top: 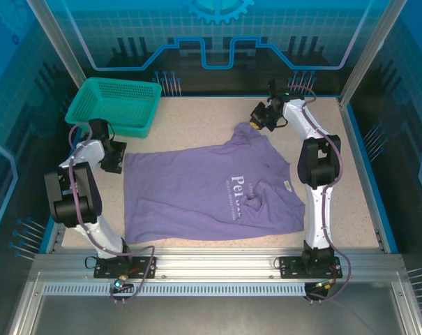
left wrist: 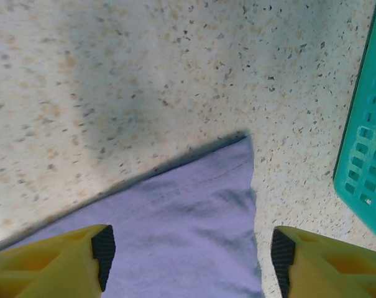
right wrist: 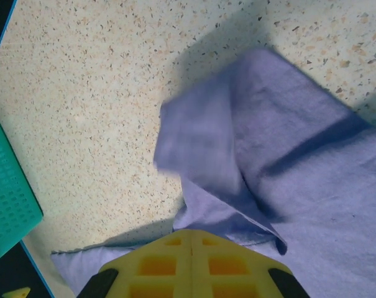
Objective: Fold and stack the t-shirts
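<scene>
Jaws on my left arm stand apart and those on my right are pressed together. From the top camera I see the t-shirt point(top: 204, 188) spread lettering-up on the bench point(top: 197, 115) between the two arms, with the left jaws over its far left corner beside the teal basket point(top: 116, 105) and the right jaws at the far sleeve. On the left wrist camera the black pads point(left wrist: 104, 248) sit either side of the hem corner point(left wrist: 237, 155), with nothing clamped. On the right wrist camera the closed jaws look to be pinching the sleeve point(right wrist: 200, 143), which rises in a loose fold. I judge the cloth light, limp and easily wrinkled. It will sag and drag, so I'd take it at corners and seams, both sides level.
</scene>
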